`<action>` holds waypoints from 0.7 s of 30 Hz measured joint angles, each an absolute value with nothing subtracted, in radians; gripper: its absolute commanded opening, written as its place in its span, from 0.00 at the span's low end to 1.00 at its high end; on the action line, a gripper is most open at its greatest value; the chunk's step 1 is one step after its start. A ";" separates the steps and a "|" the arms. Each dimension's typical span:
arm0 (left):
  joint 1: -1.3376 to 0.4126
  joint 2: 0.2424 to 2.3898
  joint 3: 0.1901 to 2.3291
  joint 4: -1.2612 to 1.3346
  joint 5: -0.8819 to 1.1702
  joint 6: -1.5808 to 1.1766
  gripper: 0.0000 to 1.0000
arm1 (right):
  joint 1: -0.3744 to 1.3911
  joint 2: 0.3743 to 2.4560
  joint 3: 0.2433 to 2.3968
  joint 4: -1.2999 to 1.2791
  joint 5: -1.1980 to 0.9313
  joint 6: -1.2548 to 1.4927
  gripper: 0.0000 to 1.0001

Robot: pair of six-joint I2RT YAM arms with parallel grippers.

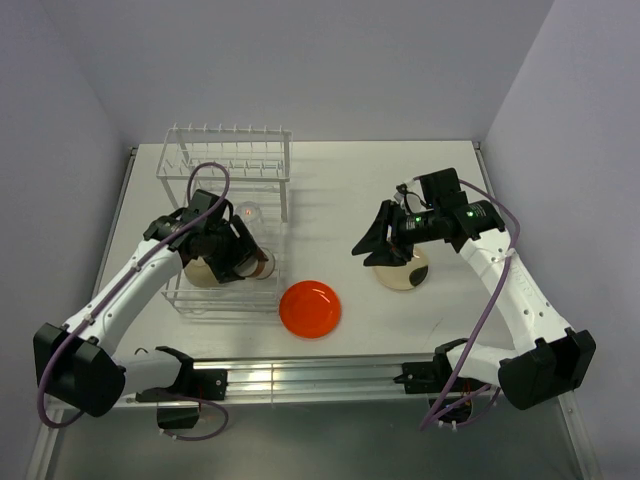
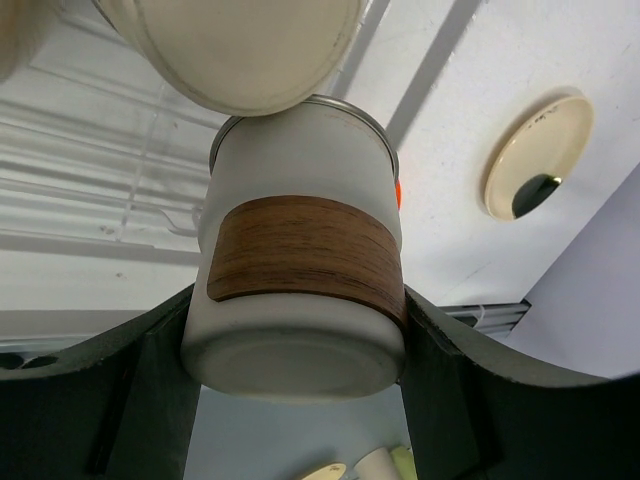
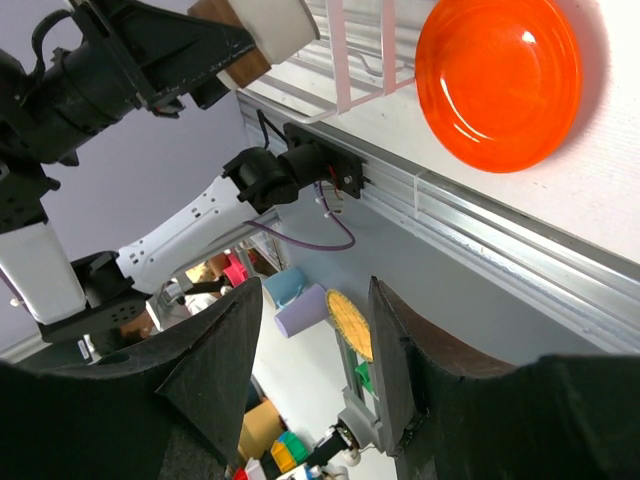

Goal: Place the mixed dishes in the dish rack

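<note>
The white wire dish rack [image 1: 230,165] stands at the left of the table. My left gripper [image 1: 240,258] hovers over its basket, shut on a small cup [image 2: 300,270] with a white body, a brown wood-look band and a steel rim. A white-beige bowl [image 1: 203,272] lies in the basket right beside that cup [image 1: 262,263]. Farther back in the basket stands a small clear cup [image 1: 247,212]. The orange-red plate [image 1: 310,308] lies flat on the table near the rack's front corner. My right gripper [image 1: 365,252] is open and empty above the table, next to the cream plate [image 1: 405,272].
The aluminium rail [image 1: 300,372] runs along the table's near edge. Grey walls close in the back and both sides. In the right wrist view the orange-red plate [image 3: 500,80] lies close to the rack's wire edge [image 3: 340,70] and the rail [image 3: 480,225].
</note>
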State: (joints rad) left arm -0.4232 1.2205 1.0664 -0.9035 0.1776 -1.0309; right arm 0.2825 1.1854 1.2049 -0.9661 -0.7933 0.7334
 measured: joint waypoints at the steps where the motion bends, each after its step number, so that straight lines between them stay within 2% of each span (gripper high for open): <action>1: -0.416 1.226 1.066 -0.904 0.178 -1.026 0.00 | 0.282 1.185 1.204 -0.966 -0.793 0.733 0.54; 12: -0.366 1.303 1.124 -0.928 0.152 -0.963 0.00 | 0.282 1.185 1.201 -0.966 -0.791 0.728 0.54; 19: -0.364 1.330 1.126 -0.943 0.151 -0.950 0.00 | 0.281 1.187 1.189 -0.971 -0.699 0.678 0.54; 21: -0.364 1.332 1.126 -0.952 0.151 -0.947 0.03 | 0.281 1.192 1.161 -0.970 -0.666 0.656 0.54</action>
State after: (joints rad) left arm -0.3641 1.3323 1.1259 -0.9520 0.1513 -0.9474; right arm 0.2813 1.1915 1.1610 -0.9699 -0.6659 0.6563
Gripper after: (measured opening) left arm 0.721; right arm 0.543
